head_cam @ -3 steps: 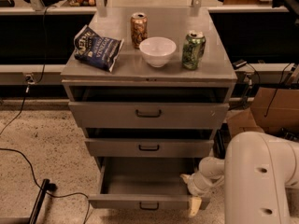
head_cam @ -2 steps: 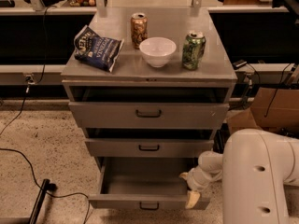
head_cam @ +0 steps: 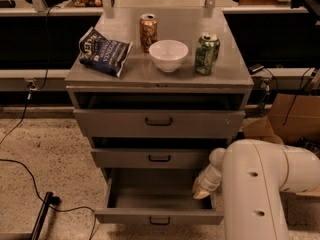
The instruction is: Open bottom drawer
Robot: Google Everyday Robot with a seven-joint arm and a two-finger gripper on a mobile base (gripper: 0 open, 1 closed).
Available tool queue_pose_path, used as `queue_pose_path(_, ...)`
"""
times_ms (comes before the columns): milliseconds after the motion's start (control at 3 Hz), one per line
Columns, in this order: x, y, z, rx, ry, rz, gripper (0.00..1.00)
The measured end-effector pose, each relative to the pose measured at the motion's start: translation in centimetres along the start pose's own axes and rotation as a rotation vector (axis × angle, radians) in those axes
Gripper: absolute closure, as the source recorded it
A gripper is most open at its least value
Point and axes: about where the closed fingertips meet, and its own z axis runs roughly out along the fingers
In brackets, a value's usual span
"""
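Observation:
The bottom drawer [head_cam: 159, 216] of the grey metal cabinet [head_cam: 159, 74] is pulled out towards me, and its inside shows. Its slim front panel carries a small dark bar handle [head_cam: 159, 220]. My gripper [head_cam: 202, 190] hangs at the drawer's right side, over the inner right edge and behind the front panel. It is apart from the handle. My white arm [head_cam: 260, 184] fills the lower right and hides the cabinet's lower right corner.
The mid-sized drawer [head_cam: 159, 158] and the top drawer [head_cam: 159, 122] also stand slightly out. On the cabinet top are a chip bag [head_cam: 104, 51], a brown can [head_cam: 148, 32], a white bowl [head_cam: 168, 55] and a green can [head_cam: 207, 54]. Cardboard boxes [head_cam: 290, 119] stand at the right, cables [head_cam: 30, 179] lie at the left.
My gripper has moved back from the drawer's front right corner to over its right edge. The arm has come further into view. The drawer stays pulled out.

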Motion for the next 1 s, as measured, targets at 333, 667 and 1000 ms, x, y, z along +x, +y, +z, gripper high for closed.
queue_pose_path(333,0.4,-2.2,1.0,0.006,0.004,0.008,0.88)
queue_pose_path(667,0.2,-3.9,0.8,0.094,0.016,0.034,1.0)
queue_pose_path(1000,0.1,-3.8,0.8,0.09,0.015,0.034,1.0)
